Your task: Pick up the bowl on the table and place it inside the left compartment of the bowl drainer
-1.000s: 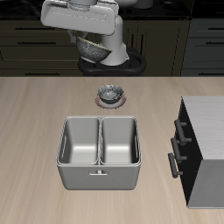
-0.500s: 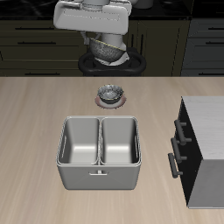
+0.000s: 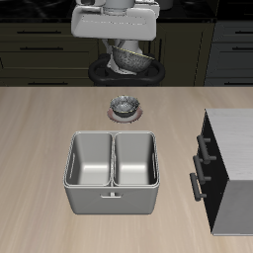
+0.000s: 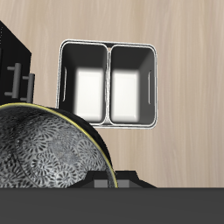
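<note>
The bowl, silvery-grey with a mottled pattern, hangs tilted high above the back of the table, and my gripper is shut on its rim. In the wrist view the bowl fills much of the frame, close to the camera. The bowl drainer, a grey two-basin tub, stands on the table nearer the front edge, well below the bowl. Both basins show in the wrist view of the bowl drainer, and nothing lies in them. Its left compartment is the basin nearer the dark cabinet.
A small dark bowl on a pinkish saucer sits between the drainer and the robot's base. Beside the drainer stands a dark cabinet with a grey top, also in the wrist view as the cabinet.
The gripper has carried the bowl sideways toward the cabinet's side, staying high above the table's back. Drainer and small bowl have not moved.
</note>
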Controlling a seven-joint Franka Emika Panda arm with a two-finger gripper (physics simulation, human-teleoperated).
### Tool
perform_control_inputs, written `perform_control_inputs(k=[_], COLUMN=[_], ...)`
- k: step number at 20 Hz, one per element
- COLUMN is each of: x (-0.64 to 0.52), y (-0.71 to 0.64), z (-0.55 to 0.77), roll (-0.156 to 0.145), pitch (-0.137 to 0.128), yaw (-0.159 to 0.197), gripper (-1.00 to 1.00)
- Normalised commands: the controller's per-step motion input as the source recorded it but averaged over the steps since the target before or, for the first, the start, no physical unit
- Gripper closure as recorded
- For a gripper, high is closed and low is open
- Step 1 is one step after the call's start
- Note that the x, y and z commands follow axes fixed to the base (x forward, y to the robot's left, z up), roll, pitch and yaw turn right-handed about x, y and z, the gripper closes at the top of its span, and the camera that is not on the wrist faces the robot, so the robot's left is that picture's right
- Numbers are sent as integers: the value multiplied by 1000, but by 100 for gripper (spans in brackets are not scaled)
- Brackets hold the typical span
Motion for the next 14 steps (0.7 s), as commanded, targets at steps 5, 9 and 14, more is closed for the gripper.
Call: perform_control_inputs(k=[5, 9, 14], x=[120, 52, 19], y=[203, 167, 91], z=[178, 77, 15], roll=[34, 28, 17], pitch=[-21, -12, -28], yaw=[12, 10, 34], gripper=[100, 100, 100])
